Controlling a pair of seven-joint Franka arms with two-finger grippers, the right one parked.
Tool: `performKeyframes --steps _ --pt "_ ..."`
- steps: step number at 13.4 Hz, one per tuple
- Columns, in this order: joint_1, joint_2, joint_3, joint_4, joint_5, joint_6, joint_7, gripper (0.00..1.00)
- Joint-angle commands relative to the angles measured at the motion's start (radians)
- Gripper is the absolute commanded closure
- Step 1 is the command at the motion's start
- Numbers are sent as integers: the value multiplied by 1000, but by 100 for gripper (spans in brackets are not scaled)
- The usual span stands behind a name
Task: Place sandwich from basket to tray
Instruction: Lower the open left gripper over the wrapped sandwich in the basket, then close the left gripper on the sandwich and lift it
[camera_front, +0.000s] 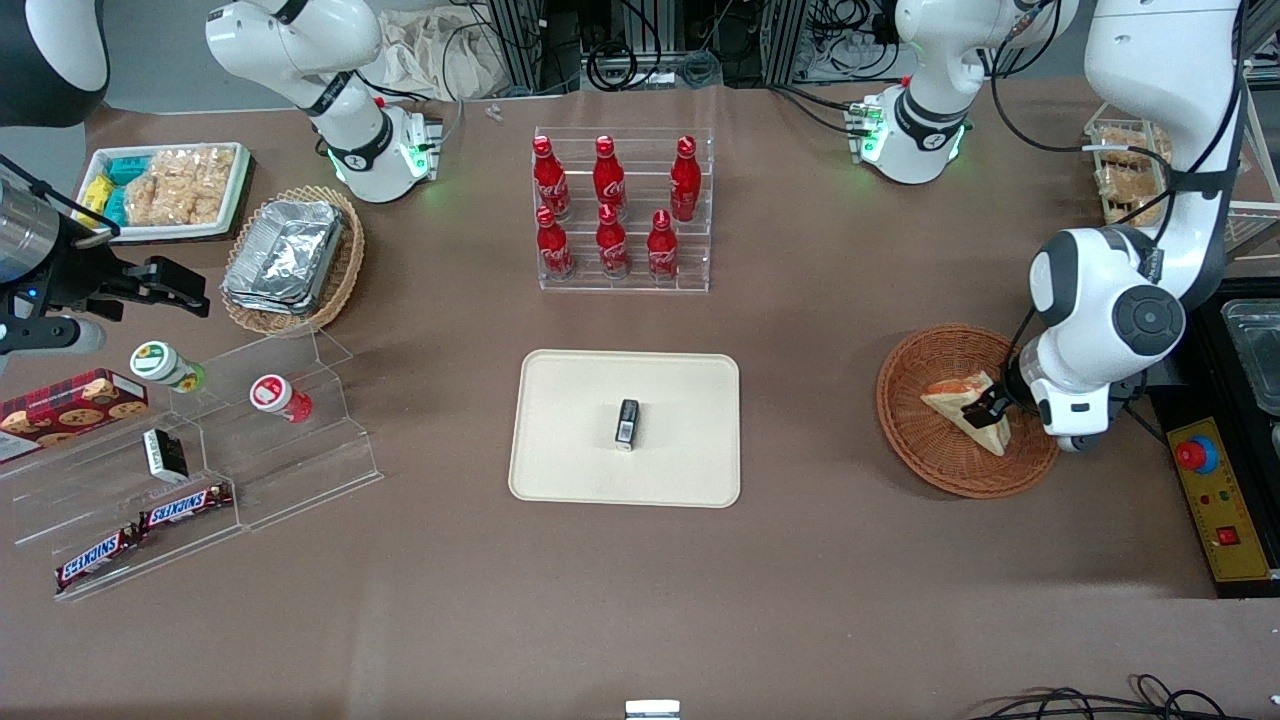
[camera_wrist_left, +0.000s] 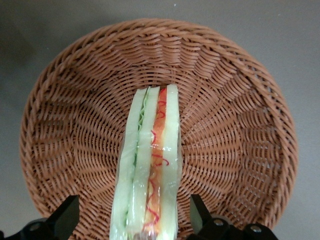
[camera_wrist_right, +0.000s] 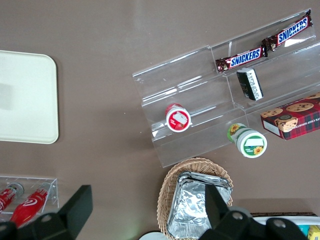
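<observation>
Open tool above sandwich

The sandwich sits in the basket, toward the working arm's end of the worktop. The hand is above the basket, one finger on each side of the sandwich with gaps between. The tray lies mid-worktop, well apart from the basket, with a small box on it. The bottle rack stands farther from the front camera than the tray. Toward the parked arm's end, the foil containers rest in an oval basket; nearer the camera than that, a stepped stand carries two cups and candy bars.
</observation>
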Motion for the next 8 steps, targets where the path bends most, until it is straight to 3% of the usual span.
performKeyframes --steps 1,4,6,7,8 --pt "0 46 -1 -9 3 56 -22 6" --pt "0 76 -1 -8 1 82 -24 39" --pt "0 65 -1 -3 1 71 -24 89" --pt "-1 45 -2 1 1 62 -22 100" --pt "-1 16 -2 9 3 50 -11 100"
